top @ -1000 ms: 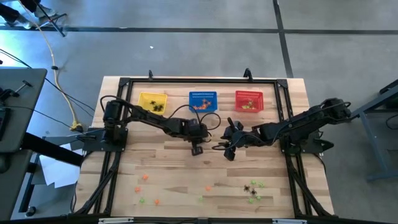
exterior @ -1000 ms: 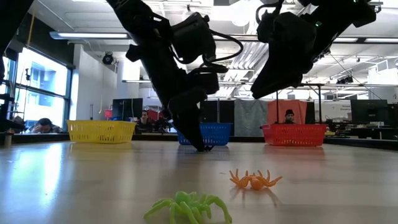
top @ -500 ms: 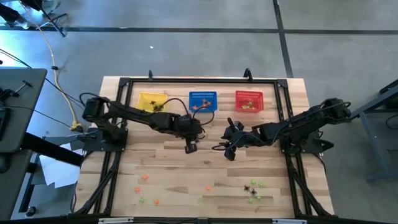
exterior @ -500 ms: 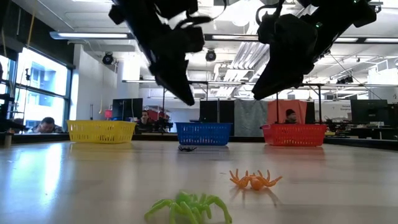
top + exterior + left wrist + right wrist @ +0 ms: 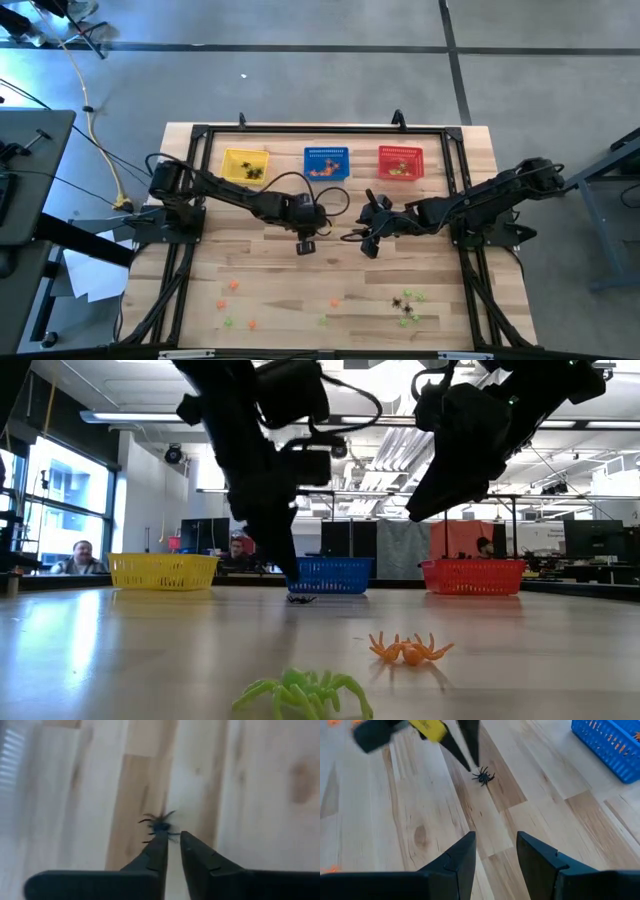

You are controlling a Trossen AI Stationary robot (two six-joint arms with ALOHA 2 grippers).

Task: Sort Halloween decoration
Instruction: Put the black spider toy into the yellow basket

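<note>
Behind the pale wood table (image 5: 120,650), people sit in a workshop

Right gripper (image 5: 495,851): hovering over the wooden table (image 5: 420,820), fingers standing apart, nothing between them.
Black spider (image 5: 483,776): lying on the planks.
Left gripper (image 5: 470,760): tips pointing down just beside the spider.
Blue basket (image 5: 607,745): sitting at the picture's corner.

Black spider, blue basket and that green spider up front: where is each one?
black spider (image 5: 483,776): right wrist view, on its body.
blue basket (image 5: 328,574): low view, on its front mesh wall.
green spider (image 5: 304,691): low view, on its body.
</note>
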